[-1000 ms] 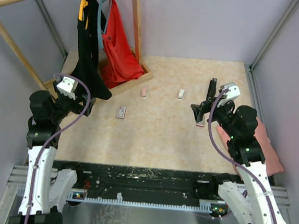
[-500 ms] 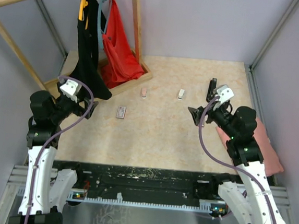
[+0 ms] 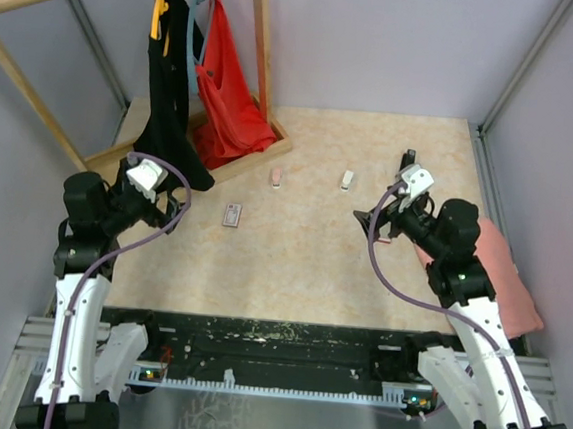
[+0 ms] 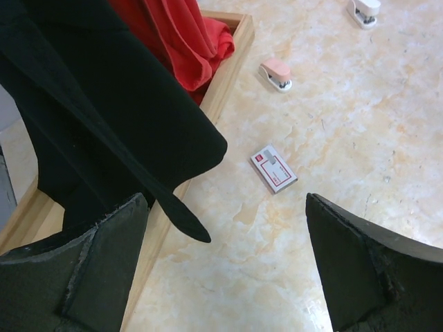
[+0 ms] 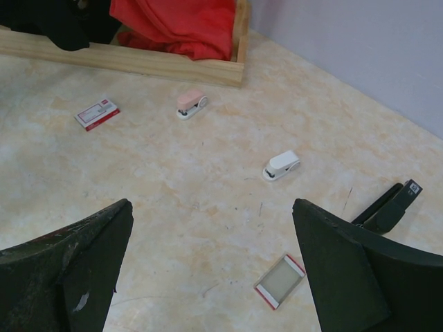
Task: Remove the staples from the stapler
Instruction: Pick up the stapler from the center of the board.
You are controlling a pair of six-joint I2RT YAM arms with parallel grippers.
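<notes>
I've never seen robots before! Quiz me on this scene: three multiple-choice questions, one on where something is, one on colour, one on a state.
1. Where does the black stapler lie?
A) close to the right gripper
B) under the hanging clothes
C) inside a box

2. What colours are the two hanging garments?
A) blue, green
B) black, red
C) white, yellow

3. How are the grippers?
A) both shut
B) one holding a box
C) both open, empty

Answers:
1 A: it lies just past that gripper's finger.
2 B: a black garment hangs beside a red garment.
3 C: the left gripper and the right show wide, empty gaps.
</notes>
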